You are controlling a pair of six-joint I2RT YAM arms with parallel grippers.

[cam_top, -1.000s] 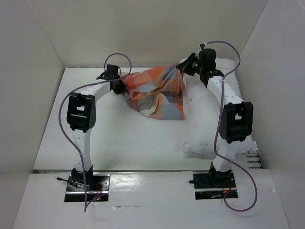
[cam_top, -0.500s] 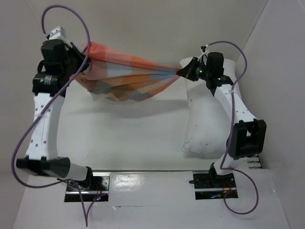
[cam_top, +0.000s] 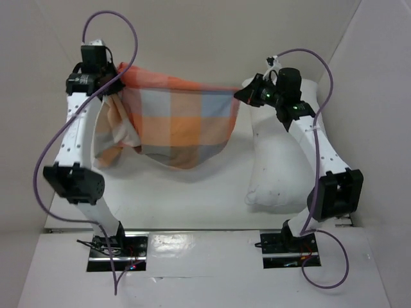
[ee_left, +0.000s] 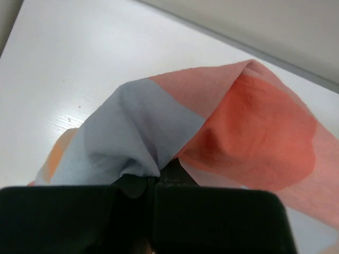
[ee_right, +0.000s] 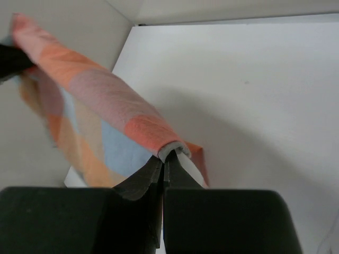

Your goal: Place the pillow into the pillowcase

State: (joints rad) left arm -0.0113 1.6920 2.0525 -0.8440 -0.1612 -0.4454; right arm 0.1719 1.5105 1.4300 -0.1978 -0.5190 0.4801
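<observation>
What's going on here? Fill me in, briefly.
Both arms hold the pillowcase stretched in the air between them. The left gripper is shut on one upper corner, the right gripper on the other, and the cloth hangs down over the table. The pillow lies on the table under the right arm, not yet inside the case.

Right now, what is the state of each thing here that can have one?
pillowcase: lifted off the table, stretched between both grippers, lower part sagging.
pillow: lying on the table at the right, outside the pillowcase.
left gripper: shut on the pillowcase.
right gripper: shut on the pillowcase.
</observation>
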